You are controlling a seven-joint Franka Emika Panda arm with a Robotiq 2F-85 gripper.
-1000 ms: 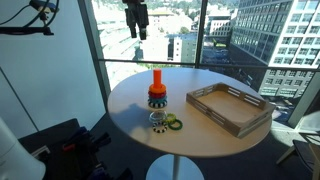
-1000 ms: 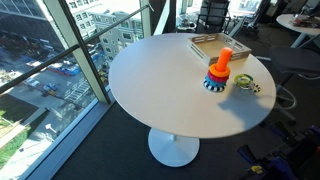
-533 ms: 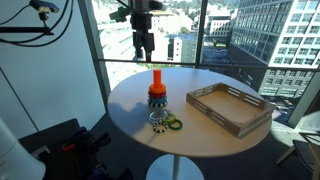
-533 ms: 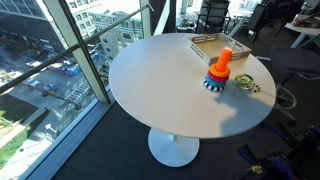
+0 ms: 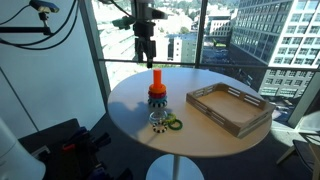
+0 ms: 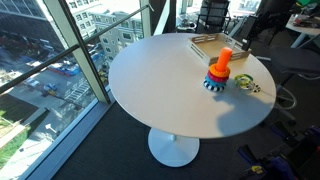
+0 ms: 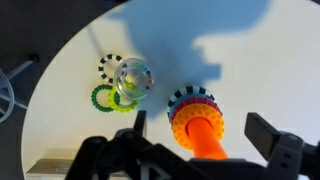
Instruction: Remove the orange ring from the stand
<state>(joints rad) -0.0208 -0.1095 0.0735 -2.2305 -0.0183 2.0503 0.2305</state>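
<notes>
Wrist view: claw (image 7: 200, 128) spread wide, fingers (image 7: 138, 123) at the lower edge, touching nothing; the orange post shows between them.
Orange ring (image 7: 179, 121): on the stand (image 7: 205, 140), round the foot of its post, over a black-and-white striped ring (image 7: 190, 97).
Claw height: in an exterior view the claw (image 5: 146, 50) hangs above the stand (image 5: 157, 80), apart from it, top centre of frame.
Loose pieces: green ring (image 7: 103, 97), black-and-white ring (image 7: 110, 67) and clear piece (image 7: 133, 78), beside the stand on the white worktop (image 7: 250, 70).
Tray: beige tray (image 5: 230, 108), right of centre, near the stand.
</notes>
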